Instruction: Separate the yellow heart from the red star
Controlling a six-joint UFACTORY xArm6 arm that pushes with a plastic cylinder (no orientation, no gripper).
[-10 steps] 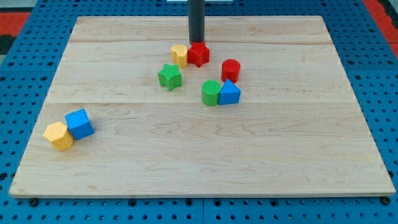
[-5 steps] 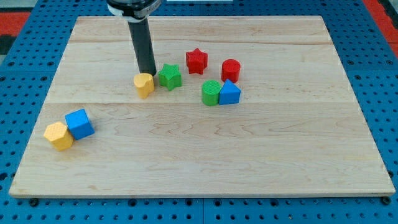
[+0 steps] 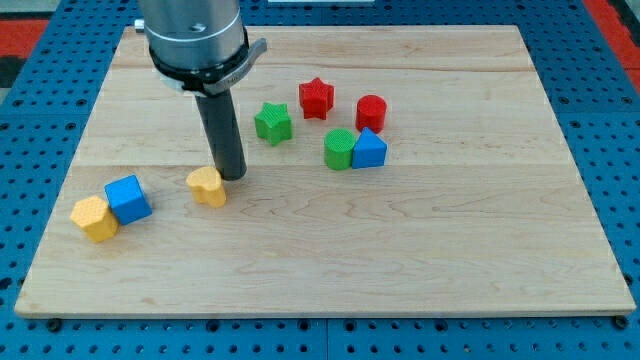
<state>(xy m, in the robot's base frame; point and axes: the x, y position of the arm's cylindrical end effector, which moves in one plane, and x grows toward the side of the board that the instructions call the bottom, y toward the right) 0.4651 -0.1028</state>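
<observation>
The yellow heart (image 3: 208, 186) lies left of the board's middle, well down and to the left of the red star (image 3: 316, 97), which sits in the upper middle. My tip (image 3: 232, 176) rests just at the heart's upper right side, touching or nearly touching it. The rod rises toward the view's top left.
A green star (image 3: 272, 123) lies between the heart and the red star. A red cylinder (image 3: 371, 112), a green cylinder (image 3: 339, 150) and a blue triangular block (image 3: 369, 150) cluster to the right. A blue cube (image 3: 128, 198) and a yellow hexagonal block (image 3: 94, 219) sit at lower left.
The yellow heart went from beside the red star down and to the left, past the green star. My tip followed it down-left. The red star stayed near its place.
</observation>
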